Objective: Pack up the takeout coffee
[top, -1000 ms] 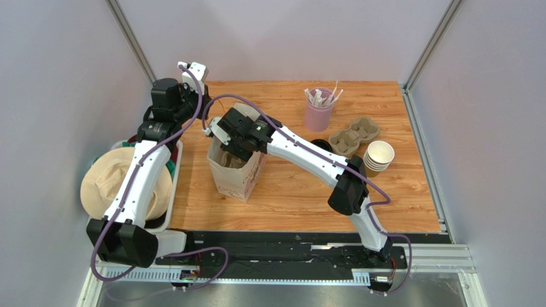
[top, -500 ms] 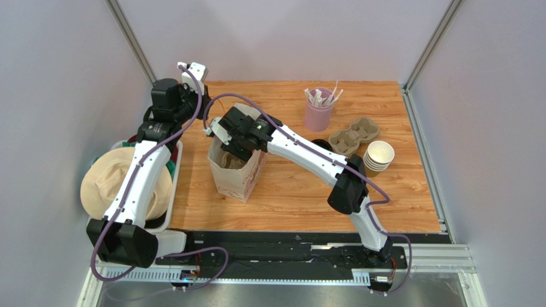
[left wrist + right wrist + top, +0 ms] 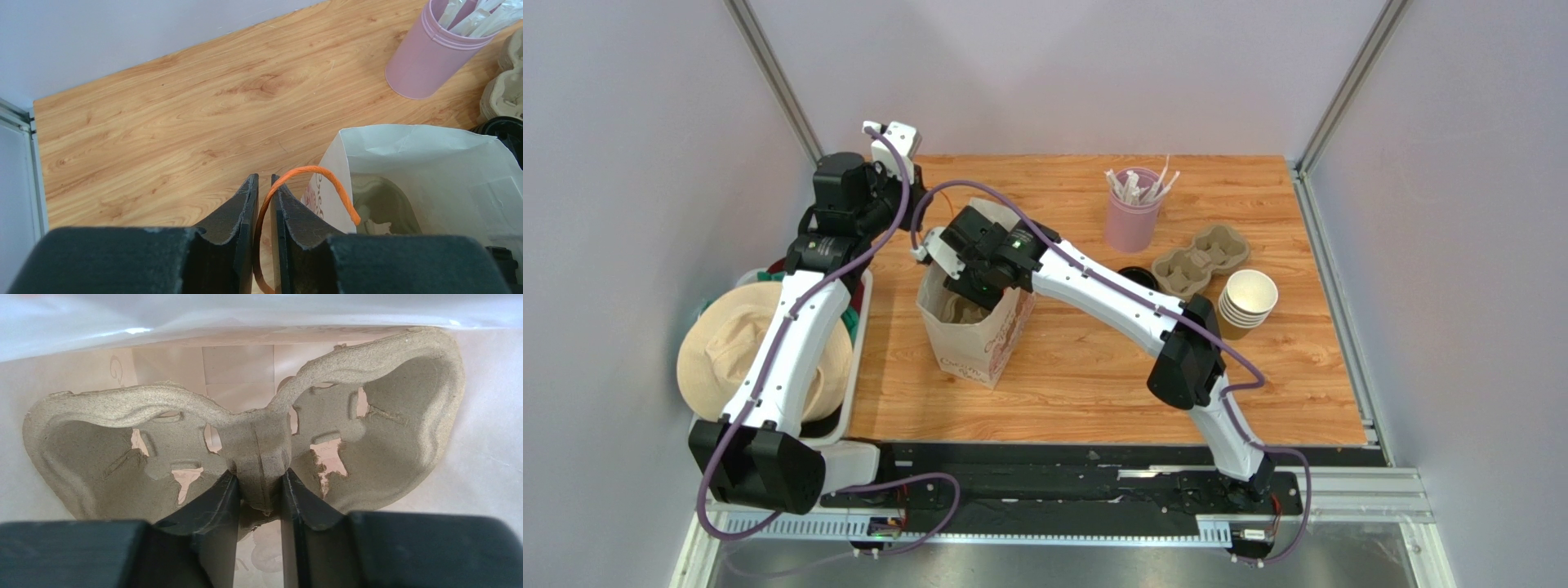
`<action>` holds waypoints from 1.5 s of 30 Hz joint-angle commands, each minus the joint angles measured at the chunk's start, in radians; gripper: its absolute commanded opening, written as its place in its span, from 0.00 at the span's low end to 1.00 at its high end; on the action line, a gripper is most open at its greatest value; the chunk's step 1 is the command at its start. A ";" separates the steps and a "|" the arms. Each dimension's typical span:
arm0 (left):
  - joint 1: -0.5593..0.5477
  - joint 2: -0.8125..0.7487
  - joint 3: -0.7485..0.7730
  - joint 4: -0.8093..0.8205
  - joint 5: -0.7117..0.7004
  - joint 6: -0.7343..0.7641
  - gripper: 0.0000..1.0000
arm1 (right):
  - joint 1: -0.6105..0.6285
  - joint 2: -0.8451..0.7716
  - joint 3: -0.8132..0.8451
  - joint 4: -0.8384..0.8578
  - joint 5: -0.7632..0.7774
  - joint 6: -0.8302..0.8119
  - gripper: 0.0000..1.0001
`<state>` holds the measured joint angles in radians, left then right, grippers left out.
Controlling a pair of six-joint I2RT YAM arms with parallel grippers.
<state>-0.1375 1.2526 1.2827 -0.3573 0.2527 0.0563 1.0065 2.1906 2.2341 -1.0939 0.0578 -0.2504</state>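
One bag [image 3: 979, 337], left end effector [image 3: 264, 180] pinching its handle [image 3: 319, 173], right end effector [image 3: 260, 475] clamping one pulp carrier [image 3: 393, 404]

The orange-brown wood-grain tabletop [image 3: 1100, 380] carries a white paper bag with pink print [image 3: 983, 343], upright at centre left. A pink cup of white sticks [image 3: 1130, 224] stands at upper centre. Lower right of it sit a grey-brown moulded pulp cup carrier [image 3: 1198, 260], a nested stack of white and brown paper cups [image 3: 1247, 300] and a partly hidden round black lid [image 3: 1134, 277].
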 commanded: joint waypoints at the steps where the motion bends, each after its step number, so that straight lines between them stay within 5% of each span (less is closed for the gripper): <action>1: -0.001 -0.025 0.004 0.032 0.013 -0.010 0.22 | -0.002 0.014 0.038 -0.023 -0.003 -0.001 0.34; 5: -0.001 -0.021 0.006 0.037 0.019 -0.015 0.23 | -0.002 0.008 0.045 -0.024 0.008 -0.009 0.52; 23: -0.001 -0.010 0.007 0.037 0.028 -0.026 0.24 | 0.000 -0.081 0.084 -0.003 0.048 -0.053 0.87; 45: -0.001 -0.010 0.006 0.035 0.022 -0.024 0.27 | 0.000 -0.296 0.107 0.127 0.036 -0.099 0.94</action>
<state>-0.1371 1.2522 1.2816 -0.3428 0.2684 0.0387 1.0065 1.9942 2.2921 -1.0637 0.0959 -0.3233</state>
